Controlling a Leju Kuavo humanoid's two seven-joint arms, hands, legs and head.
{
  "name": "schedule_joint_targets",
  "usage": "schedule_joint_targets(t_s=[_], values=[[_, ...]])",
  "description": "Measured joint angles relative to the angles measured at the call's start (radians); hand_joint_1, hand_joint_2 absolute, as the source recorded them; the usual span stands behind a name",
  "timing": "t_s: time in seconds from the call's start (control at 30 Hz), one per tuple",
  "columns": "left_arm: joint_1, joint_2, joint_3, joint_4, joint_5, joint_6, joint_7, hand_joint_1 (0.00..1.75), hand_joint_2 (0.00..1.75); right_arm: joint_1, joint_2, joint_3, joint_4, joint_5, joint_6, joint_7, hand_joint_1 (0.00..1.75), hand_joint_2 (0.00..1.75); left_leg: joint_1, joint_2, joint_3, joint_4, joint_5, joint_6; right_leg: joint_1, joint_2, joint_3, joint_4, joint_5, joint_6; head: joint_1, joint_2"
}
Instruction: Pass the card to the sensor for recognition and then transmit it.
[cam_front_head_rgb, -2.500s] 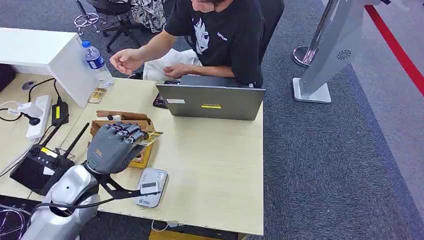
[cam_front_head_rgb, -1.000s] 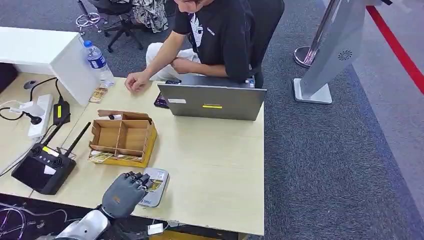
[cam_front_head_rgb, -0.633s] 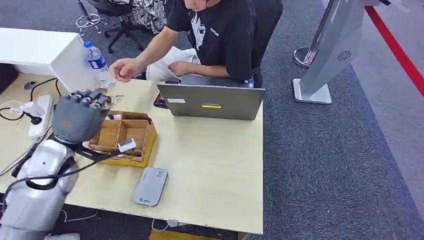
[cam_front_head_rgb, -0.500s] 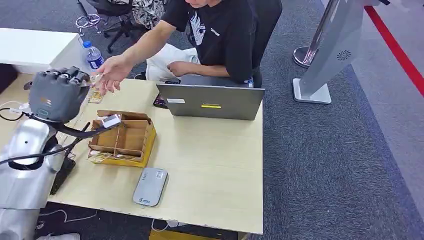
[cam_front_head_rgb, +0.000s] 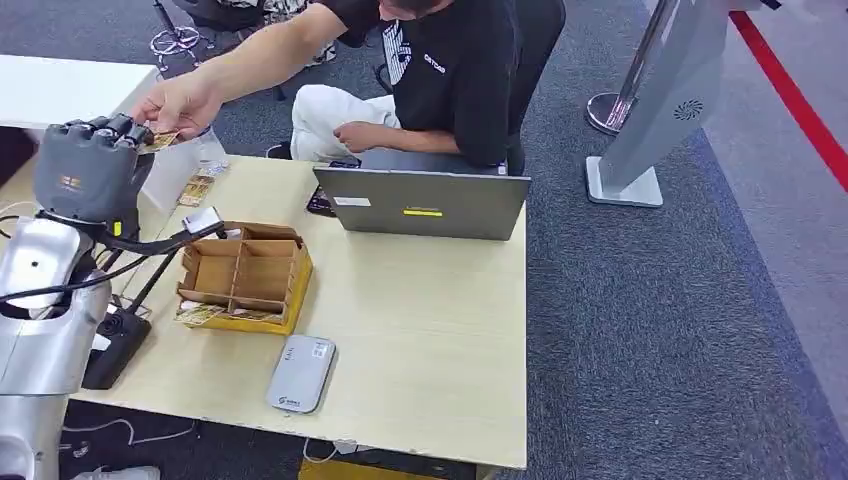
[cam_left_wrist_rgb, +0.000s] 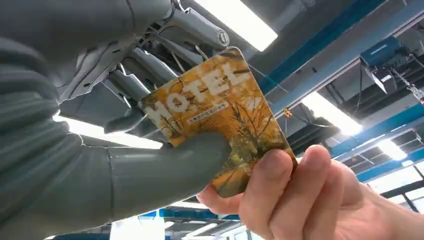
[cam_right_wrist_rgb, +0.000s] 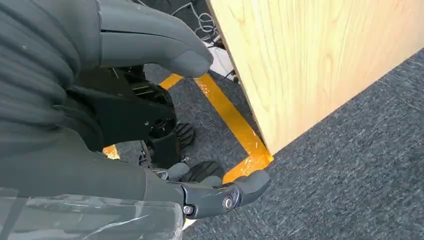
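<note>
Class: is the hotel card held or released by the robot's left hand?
Held: the left hand pinches the card, while a person's hand grasps its other end.

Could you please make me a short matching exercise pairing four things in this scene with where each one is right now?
Things:
1. card
2. sensor
3. laptop
4. right hand

Places:
A. hanging beside the table, holding nothing
B. flat near the table's front edge
C. on the table's far side, before the person
D. held by the left hand and a person's hand

Pairs: 1-D, 2-B, 3-C, 4-A
</note>
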Motion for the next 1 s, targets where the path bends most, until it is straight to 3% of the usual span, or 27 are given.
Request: schedule_joint_targets(t_s=[0.1, 0.27, 0.47, 0.63, 0.9, 1.0], values=[[0.031, -0.002, 0.0, -0.008, 0.004, 0.008, -0.008, 0.0, 1.75, 0.004, 0.0, -0.001, 0.0, -0.01, 0.006, -0.004, 0.0, 1.75, 0.0, 0.0, 0.0, 0.0, 0.0, 0.0, 0.0, 0.0, 0.0, 0.0, 0.0, 0.0, 0.0, 0.0], [0.16, -0.012, -0.023, -0.083, 0.008, 0.042, -0.032, 0.0, 1.75, 0.024, 0.0, -0.014, 0.0, -0.03, 0.015, -0.024, 0.0, 1.75, 0.0, 0.001, 0.0, 0.0, -0.002, 0.0, 0.0, 0.001, -0.001, 0.0, -0.001, 0.001, 0.0, 0.0], [0.27, -0.02, -0.064, -0.157, 0.01, 0.056, -0.019, 0.0, 1.75, 0.04, 0.0, -0.034, 0.0, -0.036, 0.022, -0.03, 0.0, 1.75, 0.0, 0.001, -0.001, 0.0, -0.003, -0.001, 0.0, 0.001, -0.001, -0.001, -0.002, 0.001, 0.0, 0.0], [0.332, -0.02, -0.097, -0.193, 0.066, 0.038, -0.074, 0.0, 1.75, 0.047, 0.0, -0.052, 0.0, -0.058, 0.029, -0.041, 0.0, 1.75, 0.0, 0.001, 0.0, 0.0, -0.003, 0.0, 0.0, 0.002, 0.0, -0.001, -0.002, 0.001, 0.0, 0.0], [0.514, 0.011, -0.18, -0.213, 0.007, 0.047, 0.021, 0.0, 1.75, 0.059, 0.0, -0.095, 0.0, -0.069, 0.029, -0.041, 0.0, 1.75, 0.0, 0.002, -0.001, 0.0, -0.005, 0.0, 0.0, 0.002, -0.001, -0.001, -0.003, 0.002, 0.0, 0.0], [0.541, 0.013, -0.179, -0.156, 0.006, 0.051, 0.05, 0.0, 1.75, 0.061, 0.0, -0.102, 0.0, -0.055, 0.029, -0.04, 0.0, 1.75, 0.0, 0.002, -0.001, 0.0, -0.005, 0.0, 0.0, 0.002, -0.001, -0.001, -0.003, 0.002, 0.0, 0.0]])
